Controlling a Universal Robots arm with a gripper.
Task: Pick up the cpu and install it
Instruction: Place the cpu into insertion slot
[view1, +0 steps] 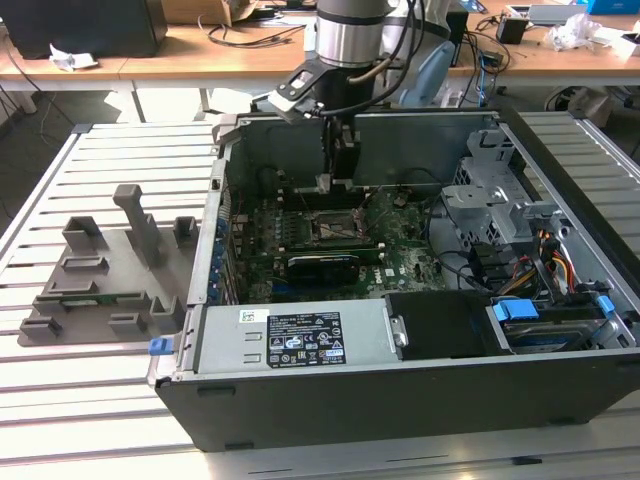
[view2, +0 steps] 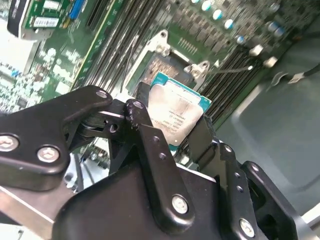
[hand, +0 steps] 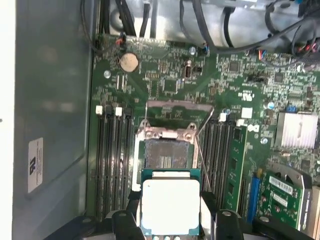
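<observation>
Inside the open computer case (view1: 420, 395), above the motherboard (hand: 165, 82), the gripper (hand: 171, 221) was closed on the cpu (hand: 171, 204). Its two black fingers (hand: 125, 224) bore against opposite edges of the chip. Both wrist views showed the cpu held flat, silver lid toward the cameras and green substrate showing as a thin border around it. It was clear of the board and not seated. The socket (hand: 164, 152) lay near it, uncovered, with its contact field exposed and its metal frame swung back. In the exterior view the gripper (view1: 338, 168) hung over the same socket (view1: 335, 230), well apart from the grey tray (view1: 100, 285) on the slatted table at that view's left.

Handling assessment:
- The chip is judged light, thin and rigid, so weight should place little demand on the grip.
- The smooth metal lid and narrow edges look slippery, so a pinch across two opposite edges, as found here, appears the sound hold.
- The underside cannot be inspected in these views. It is judged fragile, as is the socket's contact field, and neither should bear contact or sideways load.
- Any tilt in the fingers risks one corner meeting the socket first.
- Orientation marks were too small to verify.
</observation>
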